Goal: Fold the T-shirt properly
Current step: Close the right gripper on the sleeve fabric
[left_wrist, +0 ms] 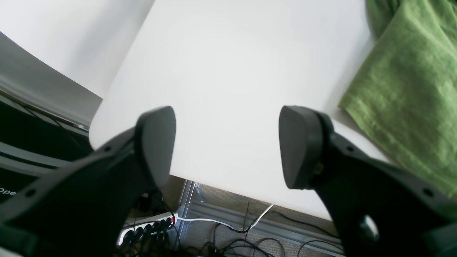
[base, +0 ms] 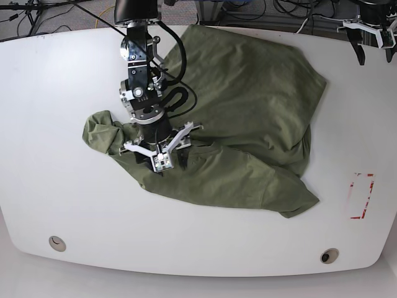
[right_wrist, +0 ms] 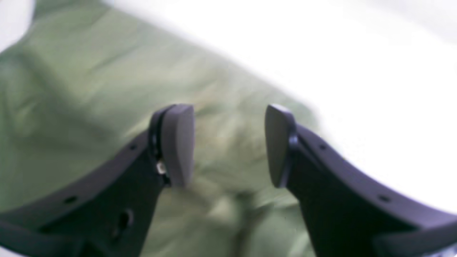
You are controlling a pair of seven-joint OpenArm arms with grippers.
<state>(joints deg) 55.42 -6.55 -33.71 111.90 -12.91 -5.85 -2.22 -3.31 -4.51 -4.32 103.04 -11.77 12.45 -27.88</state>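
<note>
We see a white table (base: 49, 186) filling most of the base view, and the olive T-shirt (base: 248, 105) lies crumpled across its middle and far half, one sleeve bunched toward the left of that view and the hem trailing toward the near right. We find no print or label on the cloth.

The right gripper (base: 160, 151) hangs over the shirt's bunched left part with its jaws apart and nothing between them; its wrist view is blurred, with green cloth under the pads (right_wrist: 178, 142). The left gripper (left_wrist: 228, 146) sits at the far right corner of the table, well apart from the right one, jaws wide and empty, with only the shirt's edge (left_wrist: 410, 89) off to one side.

A red rectangle outline (base: 361, 195) is marked near the table's right edge. Beyond the table edge we see a power strip (left_wrist: 142, 228) among black cables (left_wrist: 228, 242), and beside it a dark panel with letters that begin "Ope", the rest cut off.
</note>
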